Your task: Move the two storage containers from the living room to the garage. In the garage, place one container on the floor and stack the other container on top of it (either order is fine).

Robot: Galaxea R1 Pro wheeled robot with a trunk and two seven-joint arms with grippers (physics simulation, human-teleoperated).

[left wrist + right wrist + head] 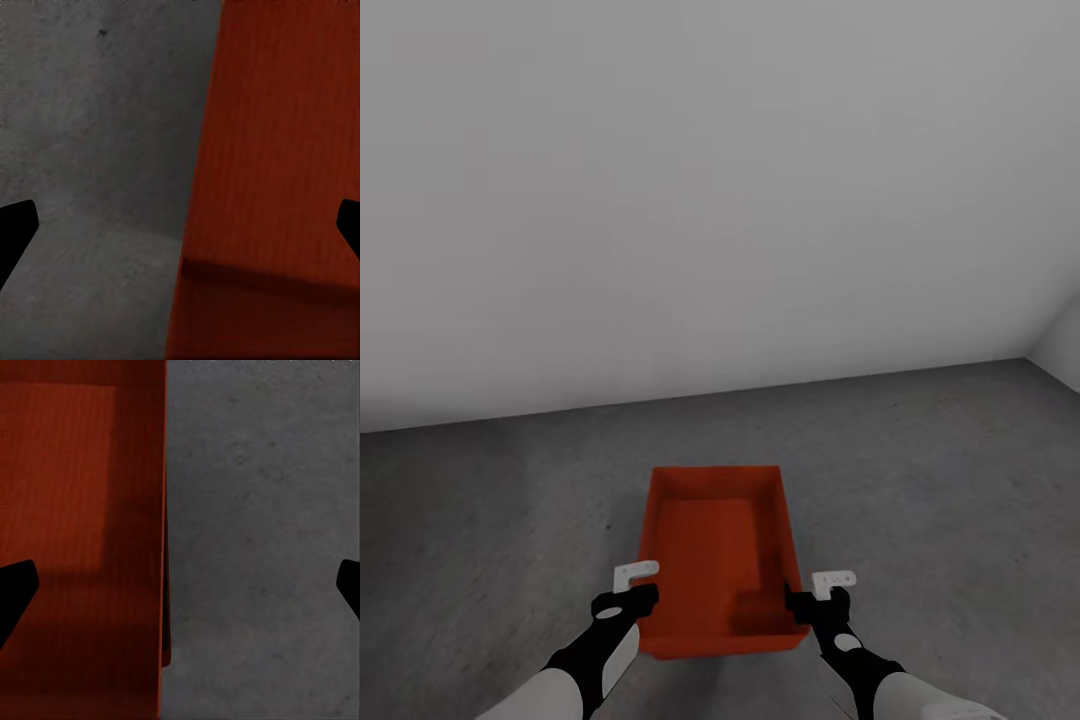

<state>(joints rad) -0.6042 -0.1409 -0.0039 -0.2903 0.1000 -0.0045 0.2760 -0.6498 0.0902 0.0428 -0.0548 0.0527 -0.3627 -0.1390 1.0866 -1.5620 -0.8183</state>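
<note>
Both sets of jaws stand wide open, and each straddles one long wall of an orange-red storage container (720,550) without closing on it. From the head camera, the left gripper (628,600) sits at the container's near left corner and the right gripper (812,603) at its near right corner, each with a black wrist and a small white part just above it. Whether the fingers touch the walls cannot be told.

The container is an open-top rectangular bin with smooth walls. It sits upright on the dark grey speckled concrete floor (940,480), its long side running away from the robot, directly ahead and centred between the two arms. A shadow falls across the near right part of its inside bottom.

Seen from the left wrist camera, one black fingertip (15,232) hangs over the concrete outside the bin and the other over the orange-red storage container (277,150), with the wall edge running between them. At the right wrist, the mirror arrangement shows: one fingertip (15,592) over the storage container (75,510), the other over the floor (262,510).

Beyond the bin, a plain white-grey wall (720,200) meets the floor, and a second wall joins it at the far right.
</note>
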